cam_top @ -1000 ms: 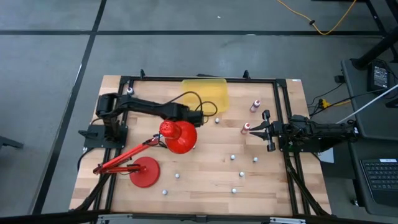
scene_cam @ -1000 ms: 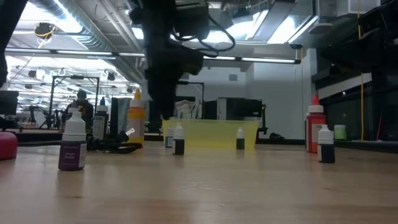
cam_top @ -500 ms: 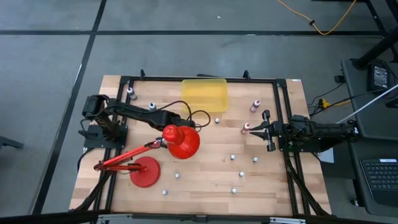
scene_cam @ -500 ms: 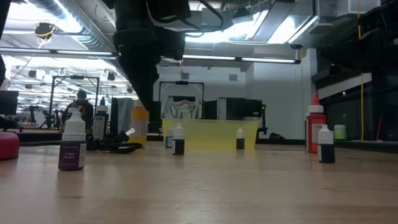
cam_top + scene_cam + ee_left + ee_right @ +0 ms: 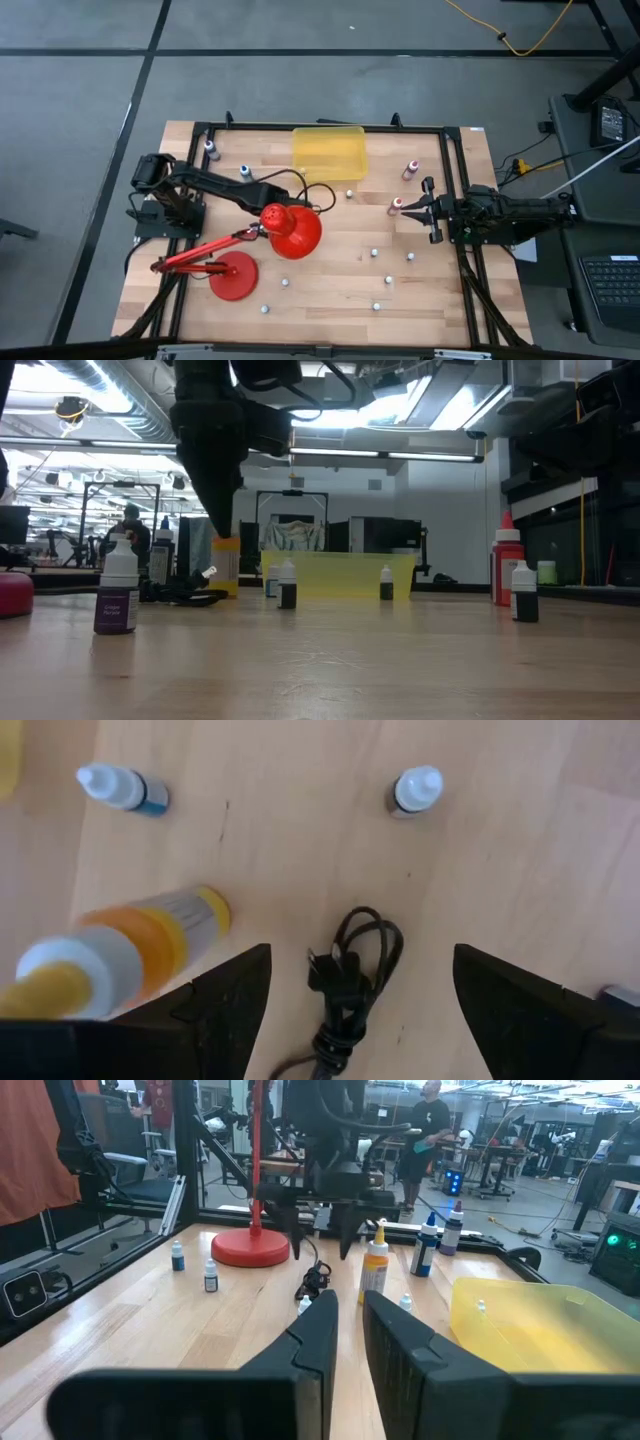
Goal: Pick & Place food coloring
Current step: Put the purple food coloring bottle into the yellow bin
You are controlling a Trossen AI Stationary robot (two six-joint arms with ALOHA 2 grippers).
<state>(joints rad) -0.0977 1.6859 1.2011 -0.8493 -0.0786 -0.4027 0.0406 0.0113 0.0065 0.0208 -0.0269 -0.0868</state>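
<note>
The wooden table (image 5: pixel 330 330) stands on a grey floor, with an open workshop behind it. The step in hand looks like the reach for a bottle. The left gripper (image 5: pixel 322 1240) hangs empty with its fingers spread, over the left-centre of the table, above a coiled black cable (image 5: pixel 350 970) and just beside an orange bottle (image 5: pixel 150 935). The right gripper (image 5: pixel 408 210) waits at the right edge, clenched on nothing, with a red bottle (image 5: pixel 395 205) just at its tip. One translucent yellow bin (image 5: pixel 328 152) sits at the middle of the far edge; one red desk lamp (image 5: pixel 290 228) leans over the left half. Of the food coloring I count two blue bottles (image 5: pixel 243 172) near the far left corner, at least two red ones and the orange one. Seven tiny white-capped bottles (image 5: pixel 374 253) are scattered toward the near edge. The next move probably calls for centring over one bottle, clear of the cable, descending, closing and carrying it off, probably to the bin.
</note>
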